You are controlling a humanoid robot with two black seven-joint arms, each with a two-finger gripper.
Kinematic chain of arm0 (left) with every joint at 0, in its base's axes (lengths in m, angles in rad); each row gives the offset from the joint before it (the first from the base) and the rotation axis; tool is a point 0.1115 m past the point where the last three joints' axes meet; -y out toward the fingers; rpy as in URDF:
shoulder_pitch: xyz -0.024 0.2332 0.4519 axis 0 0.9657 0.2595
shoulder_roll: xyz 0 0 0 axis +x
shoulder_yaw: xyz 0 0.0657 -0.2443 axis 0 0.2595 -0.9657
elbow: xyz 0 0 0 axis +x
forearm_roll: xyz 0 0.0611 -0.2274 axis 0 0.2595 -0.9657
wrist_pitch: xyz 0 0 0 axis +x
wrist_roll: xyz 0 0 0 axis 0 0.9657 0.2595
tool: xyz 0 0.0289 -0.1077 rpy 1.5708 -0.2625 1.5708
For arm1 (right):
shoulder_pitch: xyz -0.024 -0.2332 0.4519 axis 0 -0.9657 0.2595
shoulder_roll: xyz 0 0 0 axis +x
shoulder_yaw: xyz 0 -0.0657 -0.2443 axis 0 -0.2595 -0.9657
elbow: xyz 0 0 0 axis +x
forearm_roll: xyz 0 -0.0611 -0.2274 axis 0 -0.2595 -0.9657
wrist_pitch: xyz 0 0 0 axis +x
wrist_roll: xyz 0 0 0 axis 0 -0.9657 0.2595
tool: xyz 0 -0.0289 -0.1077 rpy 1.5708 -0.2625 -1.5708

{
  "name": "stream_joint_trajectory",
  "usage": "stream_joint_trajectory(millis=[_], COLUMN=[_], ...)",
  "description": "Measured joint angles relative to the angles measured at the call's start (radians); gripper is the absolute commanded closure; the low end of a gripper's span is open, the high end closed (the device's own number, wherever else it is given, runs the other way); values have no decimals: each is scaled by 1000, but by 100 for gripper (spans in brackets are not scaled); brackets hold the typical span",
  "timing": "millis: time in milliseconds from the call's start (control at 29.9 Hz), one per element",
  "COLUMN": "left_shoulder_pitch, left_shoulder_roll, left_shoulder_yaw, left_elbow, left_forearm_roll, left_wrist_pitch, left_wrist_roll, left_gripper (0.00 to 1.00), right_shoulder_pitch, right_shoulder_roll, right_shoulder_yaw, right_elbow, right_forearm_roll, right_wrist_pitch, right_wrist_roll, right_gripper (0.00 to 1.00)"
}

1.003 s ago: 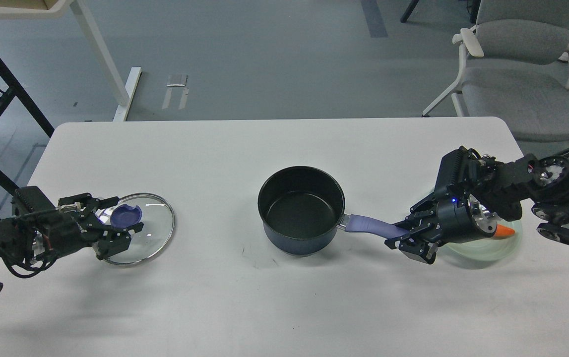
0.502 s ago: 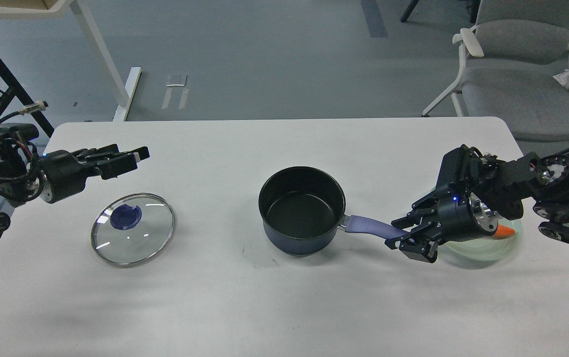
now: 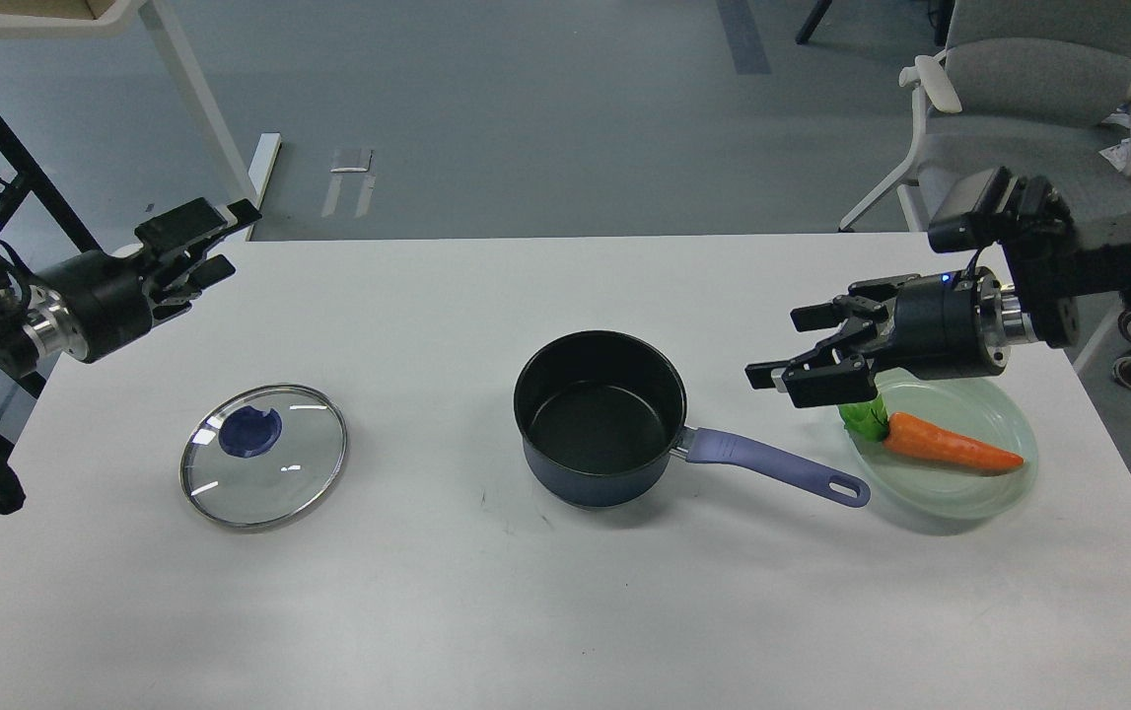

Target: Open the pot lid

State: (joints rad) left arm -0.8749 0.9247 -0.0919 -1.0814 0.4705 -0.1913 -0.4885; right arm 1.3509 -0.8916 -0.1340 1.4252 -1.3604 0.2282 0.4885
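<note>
The dark blue pot (image 3: pixel 600 419) stands open in the middle of the white table (image 3: pixel 545 592), its purple handle (image 3: pixel 772 466) pointing right. Its glass lid (image 3: pixel 263 455) with a blue knob (image 3: pixel 250 431) lies flat on the table to the left, apart from the pot. My left gripper (image 3: pixel 213 242) is open and empty, raised at the table's far left corner, well behind the lid. My right gripper (image 3: pixel 802 350) is open and empty, raised above and behind the handle.
A pale green plate (image 3: pixel 954 493) with a carrot (image 3: pixel 945 446) sits at the right, just past the handle's end. A grey chair (image 3: pixel 1019 148) stands behind the table's right corner. A white table leg (image 3: pixel 210 128) and a black frame stand at the back left.
My left gripper let go of the lid's knob and rose back to the far left. My right gripper let go of the pot handle and lifted up, uncovering the carrot.
</note>
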Motion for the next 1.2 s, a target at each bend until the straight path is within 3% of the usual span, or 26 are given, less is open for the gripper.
stream_joint_trajectory(millis=[234, 468, 635, 803, 970, 1204], left_shoulder_pitch=[9, 61, 136, 194, 216, 250], left_shoulder_roll=[-34, -120, -203, -254, -283, -304], left_shoulder_yaw=[-2, -86, -195, -266, -280, -283], left_elbow=[5, 52, 132, 165, 200, 218], left_forearm_roll=[-281, -422, -432, -433, -443, -514], left_wrist_pitch=[-2, -49, -138, -163, -204, -277], left_wrist_roll=[0, 0, 0, 4, 29, 62], left_gripper=[1, 1, 1, 1, 1, 1], right_shoulder_pitch=[-92, -281, -467, -568, -603, -642], right_shoulder_roll=[13, 118, 241, 351, 397, 404], right_shoulder_yaw=[26, 172, 391, 527, 563, 550], right_elbow=[-45, -64, -158, -269, -353, -507], right_forearm_roll=[541, 942, 1087, 1188, 1288, 1313], right_wrist_pitch=[-151, -339, -373, -362, -246, 162], right_wrist_roll=[0, 0, 0, 0, 0, 0], right_gripper=[2, 2, 2, 1, 1, 1])
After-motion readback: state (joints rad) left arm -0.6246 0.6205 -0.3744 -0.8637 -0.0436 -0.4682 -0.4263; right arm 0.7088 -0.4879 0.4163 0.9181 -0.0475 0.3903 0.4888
